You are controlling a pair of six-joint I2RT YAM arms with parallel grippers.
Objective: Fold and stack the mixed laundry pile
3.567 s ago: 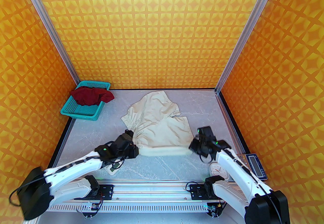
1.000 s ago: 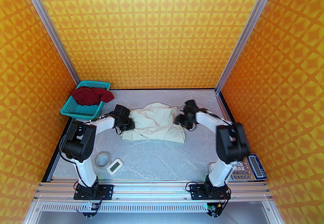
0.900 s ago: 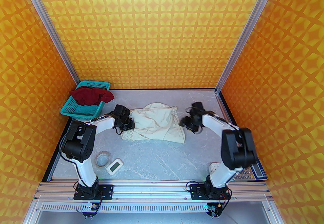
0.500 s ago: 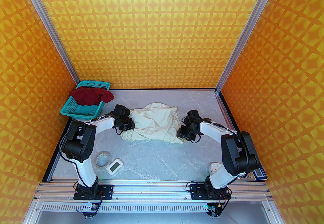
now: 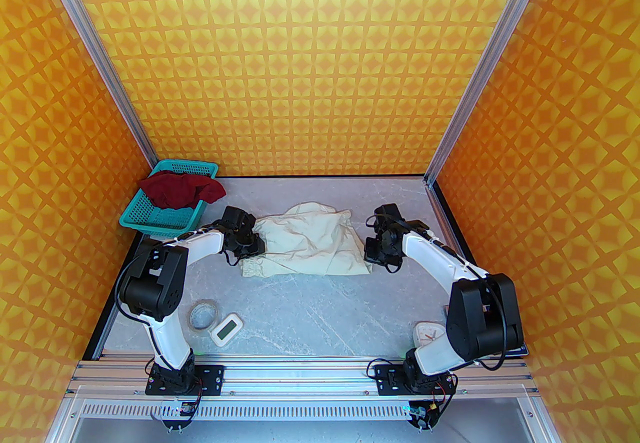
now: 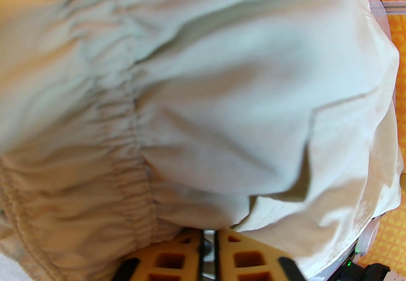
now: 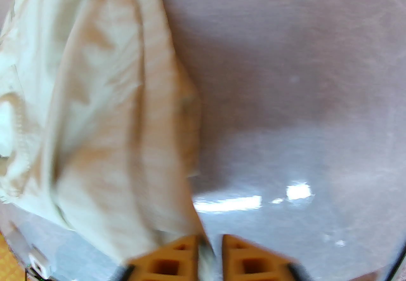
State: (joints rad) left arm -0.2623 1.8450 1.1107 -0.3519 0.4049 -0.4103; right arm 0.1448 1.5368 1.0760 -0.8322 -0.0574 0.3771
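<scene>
- Orange patterned walls (image 5: 320, 56) enclose grey counter (image 5: 340, 311); teal basket (image 5: 157, 230) far left.
- Mid-counter, right hand (image 7: 210, 243) pinches cream garment (image 5: 305, 246); left hand (image 6: 208, 237): cannot tell its grip.

Enclosure closed on three sides. The back wall (image 5: 320, 56) at 12 o'clock, left wall (image 5: 50, 156) at 9 o'clock and right wall (image 5: 575, 156) at 3 o'clock are papered alike, with an orange ground and a repeated yellow four-point star pattern. Bare aluminium posts (image 5: 98, 56) are set where the walls meet, at 11 and 1 o'clock. The tabletop (image 5: 320, 311) is finished in pale grey with marble veining and is edged by a black strip (image 5: 97, 336) at 9 and 3 o'clock. A slotted aluminium rail (image 5: 300, 373) is run along 6 o'clock. Bright, even light is noted. White glare patches (image 7: 298, 191) are caught on the glossy table surface in the right wrist view.
</scene>
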